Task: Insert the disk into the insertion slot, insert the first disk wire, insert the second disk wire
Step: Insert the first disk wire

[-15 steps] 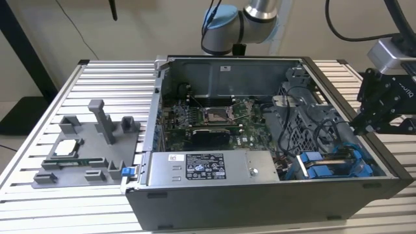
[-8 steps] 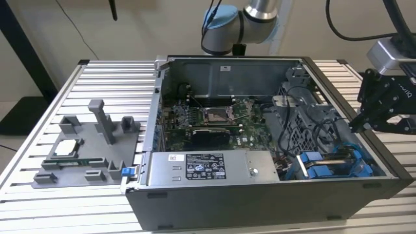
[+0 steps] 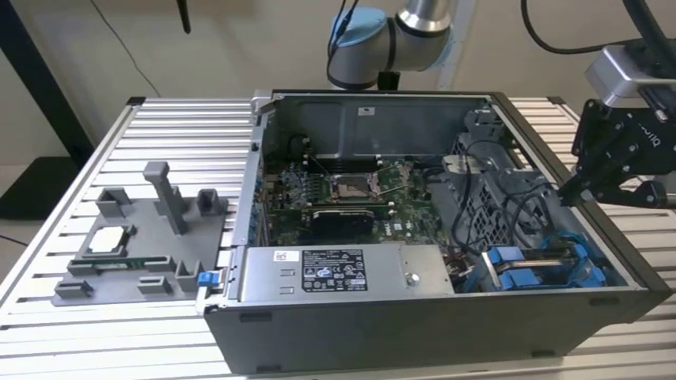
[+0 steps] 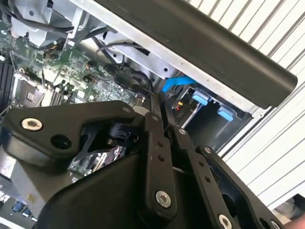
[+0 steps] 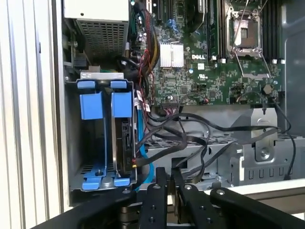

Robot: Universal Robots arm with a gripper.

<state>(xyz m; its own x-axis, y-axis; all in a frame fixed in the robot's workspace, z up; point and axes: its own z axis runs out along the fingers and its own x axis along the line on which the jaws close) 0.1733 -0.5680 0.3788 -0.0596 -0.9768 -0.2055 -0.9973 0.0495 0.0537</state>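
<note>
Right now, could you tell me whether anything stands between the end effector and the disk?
Yes: a blue cable runs beside the disk, on the end effector's side, and loose black wires cross nearby. The disk already sits in the drive bay.

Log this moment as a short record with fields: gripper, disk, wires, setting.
gripper: gripper poised over the case's edge near the drive bay, fingers close together, a black wire held between them
disk: disk in its blue carrier, seated in a slot of the drive bay
wires: blue cable runs beside the disk; whether it is plugged in cannot be told
setting: open computer case on a slatted table
</note>
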